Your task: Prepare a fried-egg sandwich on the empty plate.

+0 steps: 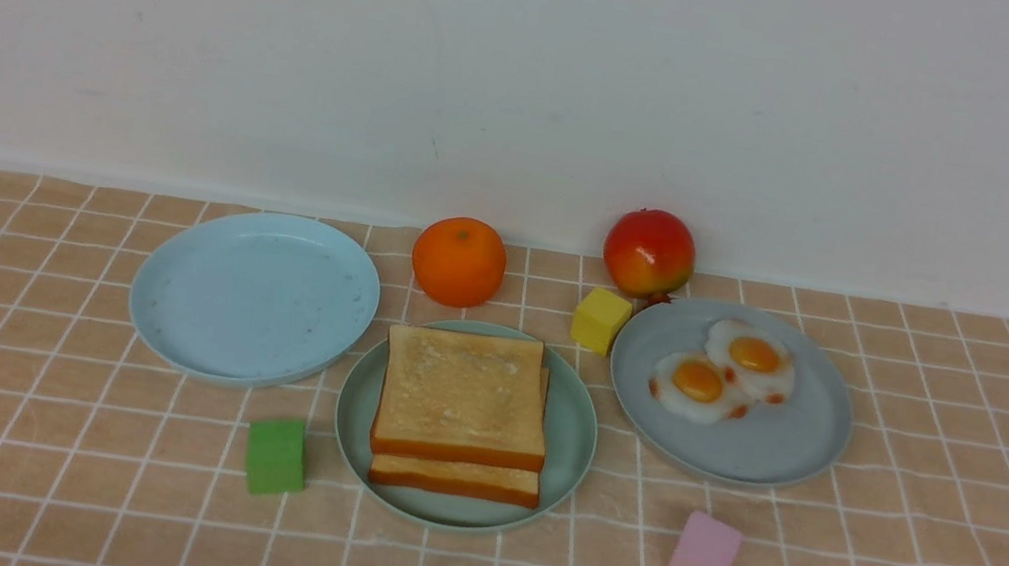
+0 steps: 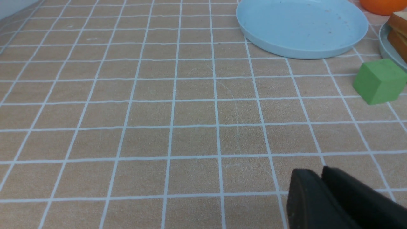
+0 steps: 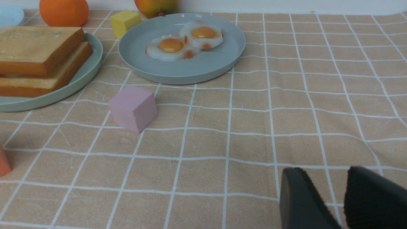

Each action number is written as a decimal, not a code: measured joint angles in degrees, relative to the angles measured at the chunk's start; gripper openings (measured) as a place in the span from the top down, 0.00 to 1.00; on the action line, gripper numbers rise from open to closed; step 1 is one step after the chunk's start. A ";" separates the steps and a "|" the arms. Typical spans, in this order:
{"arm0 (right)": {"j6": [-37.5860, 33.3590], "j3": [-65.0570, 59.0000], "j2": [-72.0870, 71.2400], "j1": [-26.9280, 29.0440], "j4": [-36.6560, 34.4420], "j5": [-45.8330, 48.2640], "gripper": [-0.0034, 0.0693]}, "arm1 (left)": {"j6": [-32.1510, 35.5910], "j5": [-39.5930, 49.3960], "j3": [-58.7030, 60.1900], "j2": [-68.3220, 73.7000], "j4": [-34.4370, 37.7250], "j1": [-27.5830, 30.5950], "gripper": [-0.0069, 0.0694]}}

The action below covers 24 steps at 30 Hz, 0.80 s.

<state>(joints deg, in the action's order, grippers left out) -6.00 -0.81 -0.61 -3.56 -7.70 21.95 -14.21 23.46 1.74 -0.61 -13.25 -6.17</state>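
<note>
Toast slices [image 1: 467, 394] lie stacked on the mint plate [image 1: 559, 479], centre frame; filling hidden. They look light and firm; I'd pinch opposite crusts gently, lest the top one slide. My left gripper [image 2: 320, 174] is closed on nothing; my right gripper [image 3: 327, 178] stands parted, empty.
</note>
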 joint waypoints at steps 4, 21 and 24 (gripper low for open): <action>0.00 0.00 0.00 0.00 0.00 0.00 0.63 | 0.00 0.00 0.00 0.00 0.00 0.00 0.80; 0.00 0.00 0.00 0.00 -0.05 0.00 0.62 | 0.00 0.00 0.00 0.00 -0.05 0.00 0.79; 0.00 0.00 0.00 0.00 -0.10 0.00 0.62 | 0.00 0.00 0.00 0.00 -0.05 0.00 0.79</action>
<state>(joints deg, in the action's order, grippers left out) -6.00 -0.81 -0.61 -3.56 -7.80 21.95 -14.21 23.46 1.74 -0.61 -13.30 -6.17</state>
